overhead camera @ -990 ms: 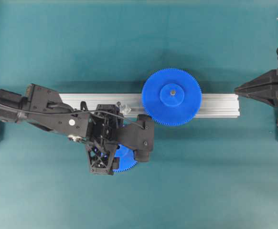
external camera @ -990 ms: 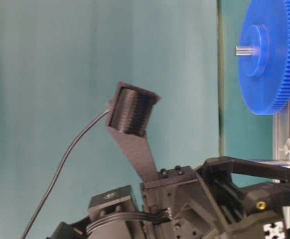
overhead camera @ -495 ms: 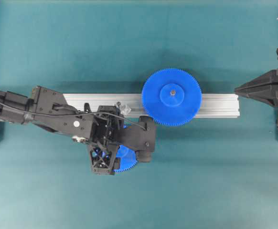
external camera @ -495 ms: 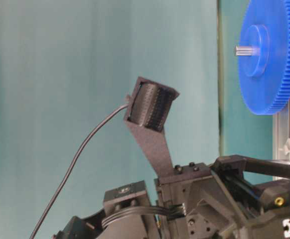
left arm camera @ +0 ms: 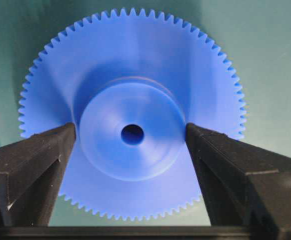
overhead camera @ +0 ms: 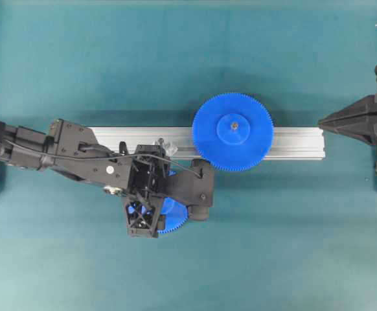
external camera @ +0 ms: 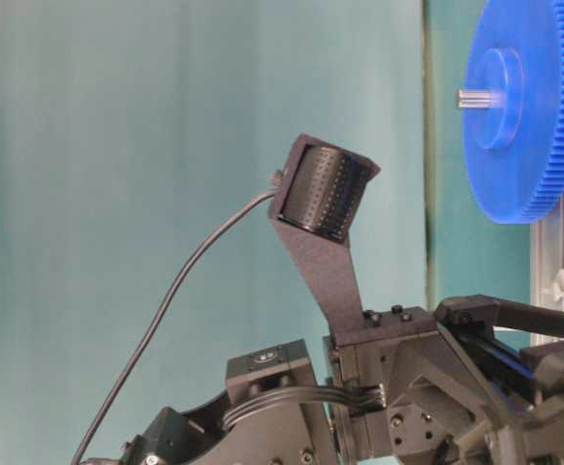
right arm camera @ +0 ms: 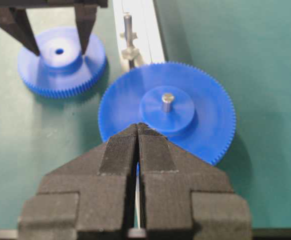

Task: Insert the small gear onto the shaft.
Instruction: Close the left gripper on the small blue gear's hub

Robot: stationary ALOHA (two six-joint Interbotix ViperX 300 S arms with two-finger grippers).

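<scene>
On the teal mat, just in front of the aluminium rail (overhead camera: 292,142), the small gear (left arm camera: 130,120) lies flat with its raised hub and centre hole facing up, and the left gripper (left arm camera: 130,137) stands over it with its fingers (left arm camera: 33,160) spread wide, one on each side of the hub without clamping it. Farther along the rail, the larger blue gear (overhead camera: 232,131) sits on its own steel shaft (right arm camera: 167,101), while a second bare shaft (right arm camera: 128,24) stands near the small gear. At the mat's right edge the right gripper (right arm camera: 138,131) hangs with its pads pressed together, holding nothing.

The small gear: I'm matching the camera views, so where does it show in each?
Overhead: small gear, lower left of centre, mostly under the left gripper.
Table-level: not in view.
Left wrist: fills the frame, hub between the open jaws.
Right wrist: top left.
Shared landmark: large gear.
</scene>
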